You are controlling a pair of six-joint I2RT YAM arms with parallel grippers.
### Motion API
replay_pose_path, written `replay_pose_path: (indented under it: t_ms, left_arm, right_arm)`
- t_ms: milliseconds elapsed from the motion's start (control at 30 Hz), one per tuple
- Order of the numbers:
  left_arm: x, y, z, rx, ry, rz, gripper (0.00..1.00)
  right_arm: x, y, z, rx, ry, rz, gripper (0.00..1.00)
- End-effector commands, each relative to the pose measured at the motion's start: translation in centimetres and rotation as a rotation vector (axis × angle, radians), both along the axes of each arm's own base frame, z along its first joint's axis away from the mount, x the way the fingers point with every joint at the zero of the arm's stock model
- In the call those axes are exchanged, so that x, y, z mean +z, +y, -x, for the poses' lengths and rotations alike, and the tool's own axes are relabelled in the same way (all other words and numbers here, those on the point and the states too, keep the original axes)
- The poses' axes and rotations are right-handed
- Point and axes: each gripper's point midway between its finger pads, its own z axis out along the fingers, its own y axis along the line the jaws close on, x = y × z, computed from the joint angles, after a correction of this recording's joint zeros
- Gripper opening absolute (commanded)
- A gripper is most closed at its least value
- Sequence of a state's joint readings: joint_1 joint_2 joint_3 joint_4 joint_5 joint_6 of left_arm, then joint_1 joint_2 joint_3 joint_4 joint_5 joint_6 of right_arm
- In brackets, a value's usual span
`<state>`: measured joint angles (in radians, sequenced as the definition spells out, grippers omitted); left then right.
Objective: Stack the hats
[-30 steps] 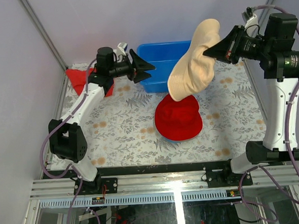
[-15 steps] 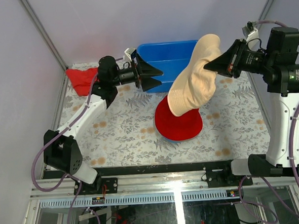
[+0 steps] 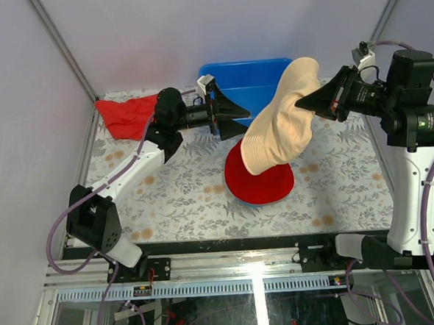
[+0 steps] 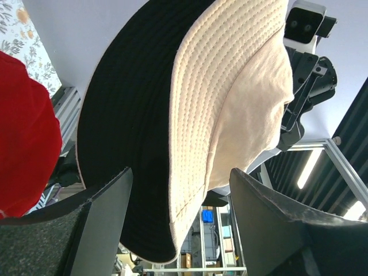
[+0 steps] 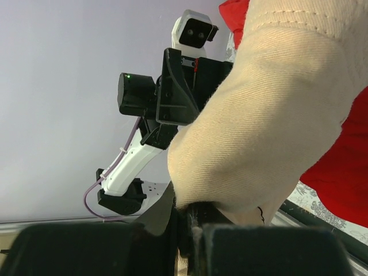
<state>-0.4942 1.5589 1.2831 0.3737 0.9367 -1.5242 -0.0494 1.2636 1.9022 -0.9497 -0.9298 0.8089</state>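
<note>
Right pincer (image 3: 302,102) pinches the limp, light-looking beige hat (image 3: 278,133) by its crown, while the left pincer (image 3: 245,124), spread, faces the brim, probably the best hold.

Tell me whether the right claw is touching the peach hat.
Touching. The right wrist view shows the right claw pinching a fold of the peach hat, its fabric bunched there.

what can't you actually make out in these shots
- Red hat crown: in the top view the hanging peach hat covers it; the left wrist view cuts it off at the left edge.
- Blue bin inside: in the top view the left gripper and the peach hat block part of it.
- Right gripper fingertips: buried in peach fabric in the top and right wrist views.
</note>
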Motion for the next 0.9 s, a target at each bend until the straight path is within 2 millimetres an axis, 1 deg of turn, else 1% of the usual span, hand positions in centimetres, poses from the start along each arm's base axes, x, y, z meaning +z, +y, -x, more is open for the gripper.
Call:
replay_pose_path:
  t_ms: [0, 233, 300, 367, 400, 433, 467, 500, 533, 633, 733, 833, 867]
  left_arm:
    - [2.4, -1.0, 0.3, -0.032, -0.068, 0.067, 0.68]
    - [2.1, -2.7, 0.6, -0.065, -0.059, 0.07, 0.68]
    - [2.3, -3.2, 0.8, -0.077, -0.06, 0.077, 0.66]
    - [2.5, -3.7, 0.8, -0.087, -0.062, 0.085, 0.59]
    - [2.6, -3.8, 0.8, -0.091, -0.063, 0.089, 0.51]
    - [2.7, -3.9, 0.9, -0.093, -0.064, 0.094, 0.4]
    - [2.9, -4.0, 0.9, -0.094, -0.066, 0.098, 0.26]
    - [3.0, -4.1, 0.9, -0.094, -0.069, 0.101, 0.19]
    - [3.3, -4.2, 0.9, -0.097, -0.073, 0.103, 0.13]
    - [3.6, -4.5, 1.1, -0.103, -0.085, 0.107, 0.05]
    - [3.6, -4.8, 1.2, -0.102, -0.085, 0.104, 0.01]
    - [3.5, -5.5, 1.5, -0.102, -0.075, 0.104, 0.0]
    - [3.4, -5.9, 2.0, -0.106, -0.073, 0.109, 0.0]
  right_arm:
    - [1.2, 0.4, 1.3, 0.027, -0.023, -0.039, 0.0]
    - [1.0, 0.4, 1.3, 0.033, -0.021, -0.04, 0.0]
    - [0.8, 0.5, 1.3, 0.035, -0.015, -0.039, 0.0]
    - [0.5, 0.4, 1.4, 0.035, -0.01, -0.033, 0.0]
    - [0.3, 0.4, 1.4, 0.035, -0.007, -0.026, 0.0]
    - [0.0, 0.3, 1.4, 0.034, 0.0, -0.017, 0.0]
    - [-0.1, 0.2, 1.4, 0.029, -0.002, 0.0, 0.0]
    - [-0.5, 0.0, 1.4, 0.018, 0.007, 0.025, 0.0]
    - [-0.8, -0.3, 1.4, 0.006, 0.014, 0.059, 0.0]
    - [-1.6, -1.7, 1.5, -0.044, 0.029, 0.192, 0.0]
    - [-2.1, -2.9, 1.8, -0.078, 0.053, 0.292, 0.0]
    - [-2.5, -3.2, 2.0, -0.088, 0.066, 0.308, 0.0]
    - [-2.7, -3.3, 2.1, -0.093, 0.073, 0.312, 0.0]
